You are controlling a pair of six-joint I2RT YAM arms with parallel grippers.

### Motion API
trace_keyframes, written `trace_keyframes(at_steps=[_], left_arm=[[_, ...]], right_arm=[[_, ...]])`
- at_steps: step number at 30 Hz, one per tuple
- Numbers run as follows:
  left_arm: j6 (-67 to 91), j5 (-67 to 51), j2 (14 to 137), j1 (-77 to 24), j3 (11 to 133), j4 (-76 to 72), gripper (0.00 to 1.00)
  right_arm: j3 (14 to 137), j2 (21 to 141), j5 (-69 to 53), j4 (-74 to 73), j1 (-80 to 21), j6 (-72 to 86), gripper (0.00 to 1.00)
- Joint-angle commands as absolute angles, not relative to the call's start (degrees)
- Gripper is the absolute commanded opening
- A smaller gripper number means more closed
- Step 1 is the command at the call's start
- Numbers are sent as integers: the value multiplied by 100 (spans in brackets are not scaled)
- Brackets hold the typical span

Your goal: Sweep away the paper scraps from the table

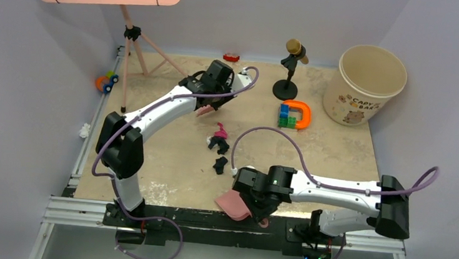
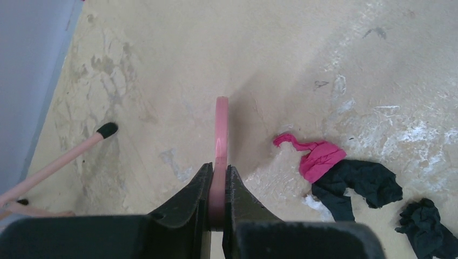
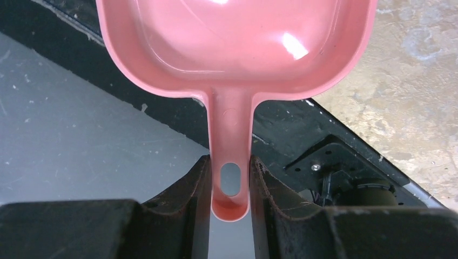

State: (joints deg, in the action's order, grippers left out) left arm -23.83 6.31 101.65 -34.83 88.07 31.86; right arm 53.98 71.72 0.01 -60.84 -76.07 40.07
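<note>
top external, maybe three paper scraps [image 1: 218, 144]

The only lettering that can be read is sitting on the cream-coloured round plastic bucket [image 1: 362, 102], which is standing at the far right of the beige mottled counter [image 1: 337, 158]. Dark capitals on its outer wall are spelling "CAPY" and "BAR" just below the rim, with a small brown cartoon animal printed beneath them. The word is possibly continuing around the curve, where the print is getting too small to make out.
</note>
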Motion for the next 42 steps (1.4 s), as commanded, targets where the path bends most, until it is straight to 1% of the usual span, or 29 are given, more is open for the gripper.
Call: trace_keyframes(at_steps=[1, 5, 10, 16, 19, 27, 31, 35, 42], left_arm=[[-2921, -137, 10403, -3469, 9393, 3355, 0], [-2996, -353, 10660, -3476, 9763, 3814, 0], [-3104, -656, 10893, -3497, 10023, 4408, 0], [-3278, -1028, 11197, -3652, 10375, 5471, 0], [-3001, -1070, 11156, -3667, 10334, 5523, 0], [-1791, -1816, 10793, -3704, 10059, 5449, 0], [-1257, -1777, 10680, -3730, 10069, 5610, 0], [-1048, -1807, 10363, -3743, 10047, 5776, 0], [-731, -1295, 10141, -3739, 10391, 6261, 0]], right_arm=[[5496, 7522, 100, -5781, -7617, 4261, 0], [5663, 7864, 305, -5642, -7345, 4127, 0], [5690, 8112, 183, -5221, -6695, 3579, 0], [6099, 8722, 14, -4927, -6096, 2875, 0], [6336, 9065, 17, -4856, -5865, 2612, 0], [6815, 9554, 209, -4556, -5433, 2468, 0], [6784, 9673, 466, -4273, -5397, 2425, 0], [6564, 9564, 766, -4037, -5397, 2335, 0], [5959, 9125, 1126, -3498, -5463, 2258, 0]])
